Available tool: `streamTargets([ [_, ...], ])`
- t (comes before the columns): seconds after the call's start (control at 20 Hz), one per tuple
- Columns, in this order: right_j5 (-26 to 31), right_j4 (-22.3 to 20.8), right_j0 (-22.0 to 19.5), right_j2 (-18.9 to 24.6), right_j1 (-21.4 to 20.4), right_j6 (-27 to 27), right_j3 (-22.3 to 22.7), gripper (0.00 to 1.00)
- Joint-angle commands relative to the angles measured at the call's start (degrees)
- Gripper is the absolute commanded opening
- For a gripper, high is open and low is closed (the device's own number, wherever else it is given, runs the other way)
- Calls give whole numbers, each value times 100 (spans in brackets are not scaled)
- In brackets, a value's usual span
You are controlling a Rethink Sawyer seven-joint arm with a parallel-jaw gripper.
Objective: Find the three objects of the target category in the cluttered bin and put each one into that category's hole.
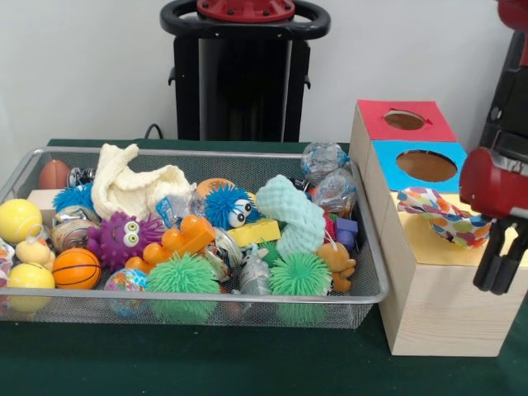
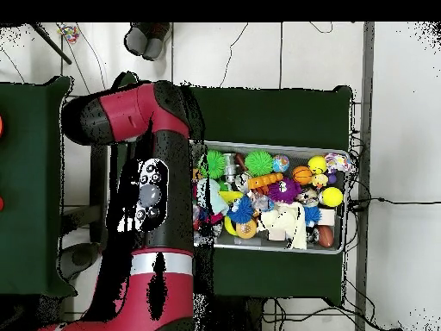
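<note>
Gripper (image 1: 498, 268) hangs over the yellow section of the wooden box (image 1: 441, 305), black fingers (image 1: 495, 262) close together with nothing between them as far as I can see. Just beside it a confetti-patterned pouch (image 1: 442, 213) lies on that yellow top. Behind are the blue hole (image 1: 426, 166) and the red hole (image 1: 404, 120). The wire bin (image 1: 247, 307) left of the box is crammed with toys.

A table-level camera faces the wire bin (image 1: 367, 272) closely; another looks straight down from high, sharing the bin (image 2: 344, 226).
</note>
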Motion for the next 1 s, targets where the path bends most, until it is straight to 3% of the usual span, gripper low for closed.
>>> streamTargets([
  [0.05,701,157,-206,554,-170,-223,131,0],
  [0.4,425,51,-214,500,-173,-214,342,0],
  [1.0,-640,-20,-313,770,-327,-208,1374,0],
])
